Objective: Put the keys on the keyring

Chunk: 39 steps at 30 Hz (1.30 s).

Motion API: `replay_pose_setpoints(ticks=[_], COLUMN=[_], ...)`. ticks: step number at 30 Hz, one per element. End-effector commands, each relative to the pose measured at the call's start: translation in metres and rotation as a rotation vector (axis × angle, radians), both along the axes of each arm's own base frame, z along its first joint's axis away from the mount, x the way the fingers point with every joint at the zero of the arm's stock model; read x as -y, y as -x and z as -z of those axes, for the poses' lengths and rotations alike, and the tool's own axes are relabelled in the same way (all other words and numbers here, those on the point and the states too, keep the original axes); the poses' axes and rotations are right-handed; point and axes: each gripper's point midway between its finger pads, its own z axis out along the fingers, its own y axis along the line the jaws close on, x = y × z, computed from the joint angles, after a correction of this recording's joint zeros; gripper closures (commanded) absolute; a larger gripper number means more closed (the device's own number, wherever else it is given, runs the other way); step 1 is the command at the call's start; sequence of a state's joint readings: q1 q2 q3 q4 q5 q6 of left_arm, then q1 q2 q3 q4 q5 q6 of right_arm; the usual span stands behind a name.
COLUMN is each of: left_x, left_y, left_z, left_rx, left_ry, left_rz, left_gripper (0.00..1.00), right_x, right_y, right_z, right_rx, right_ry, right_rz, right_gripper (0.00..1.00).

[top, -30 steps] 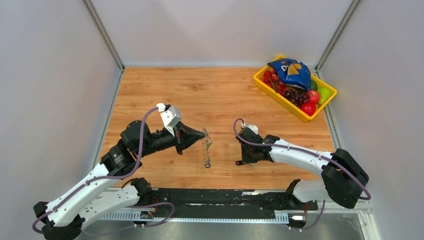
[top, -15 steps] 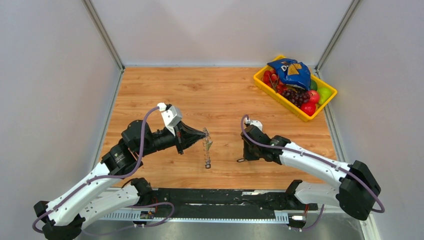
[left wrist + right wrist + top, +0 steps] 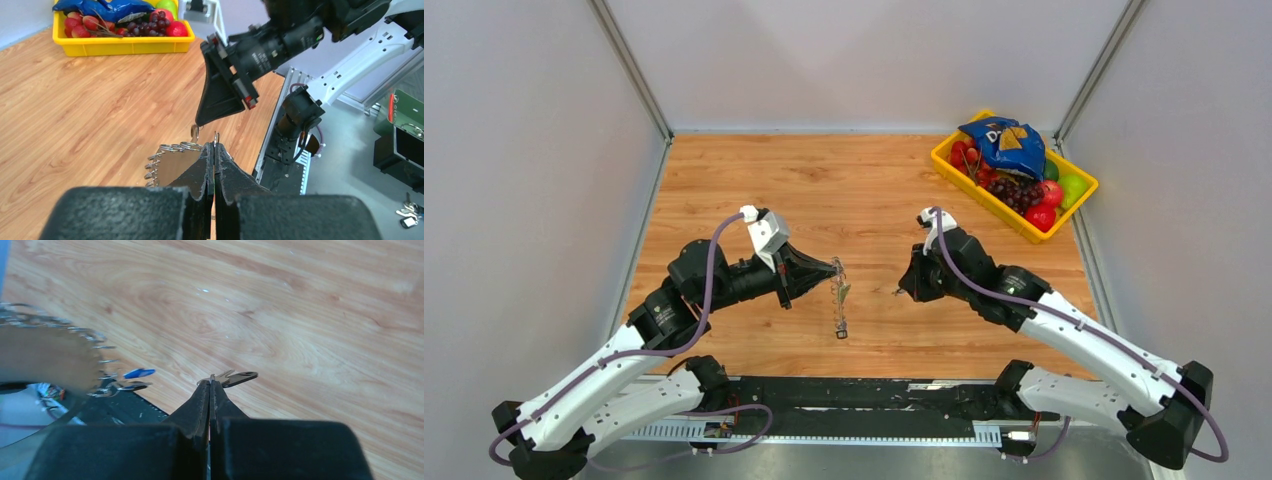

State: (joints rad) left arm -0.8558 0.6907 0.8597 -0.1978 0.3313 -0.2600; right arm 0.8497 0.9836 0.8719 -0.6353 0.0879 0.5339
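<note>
My left gripper is shut on the keyring, a thin silver hoop edged with small rings, held above the wood table. Keys with small tags dangle from its lower end. In the left wrist view the shut tips pinch the keyring. My right gripper is shut on one small key, a short way right of the hoop. The right wrist view shows that key sticking out past the tips, with the blurred keyring and a blue-tagged key at the left.
A yellow basket with fruit and a blue snack bag stands at the back right. White walls close off three sides. The black mounting rail runs along the near edge.
My right arm has lifted off the table and moved slightly back, carrying the key. My left gripper and the keyring have stayed in place.
</note>
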Motion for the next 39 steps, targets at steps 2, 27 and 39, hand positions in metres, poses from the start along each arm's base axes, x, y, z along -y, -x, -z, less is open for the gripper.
replay_pose_setpoints(ticks=[2,27,39], left_x=[0.0,0.008,0.003], left_y=[0.003,0.007,0.001], left_z=[-0.038,-0.056,-0.054], left_rx=[0.076,0.213,0.286], left_ry=[0.082,0.189,0.166], left_rz=[0.013,0.07,0.035], left_gripper=[1.0,1.0,1.0], right_x=[-0.019,-0.061,-0.055], right_y=[0.011,0.056,0.038], right_z=[-0.067,-0.206,-0.188], right_rx=[0.132,0.383,0.385], right_ry=[-0.127,-0.367,-0.288], right_rz=[-0.176,-0.643,-0.566], right_gripper=[1.0,1.0,1.0])
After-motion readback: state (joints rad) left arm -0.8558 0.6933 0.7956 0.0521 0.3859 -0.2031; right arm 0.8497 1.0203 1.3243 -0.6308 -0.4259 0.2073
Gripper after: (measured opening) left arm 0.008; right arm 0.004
